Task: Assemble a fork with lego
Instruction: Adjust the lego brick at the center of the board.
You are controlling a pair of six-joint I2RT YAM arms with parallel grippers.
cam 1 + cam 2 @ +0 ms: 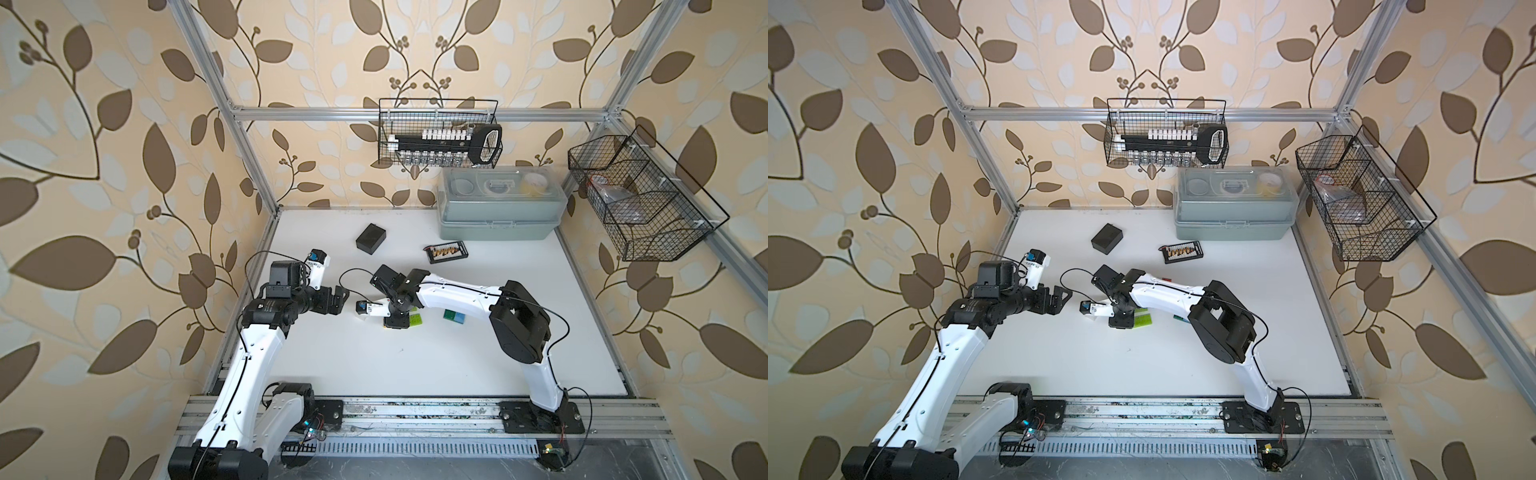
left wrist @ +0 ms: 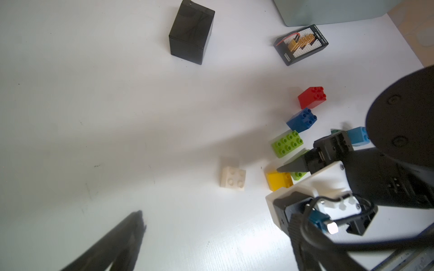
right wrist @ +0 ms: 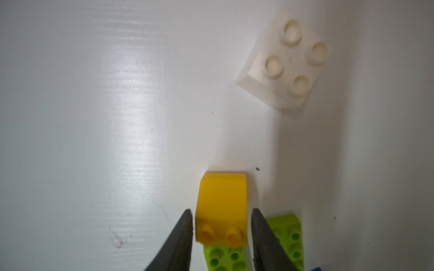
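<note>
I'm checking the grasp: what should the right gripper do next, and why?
Probably close the right gripper on the yellow brick. The brick lies on its side between the open jaws, with a slim gap on each side and its studs pointing toward a lime brick.

8 loose lego bricks sit near the middle of the surface, yellow brick tipped sideways against a lime oblong, white brick studs-up.

Yellow brick, lime brick, white brick, red brick, blue brick lie on white table.
</note>
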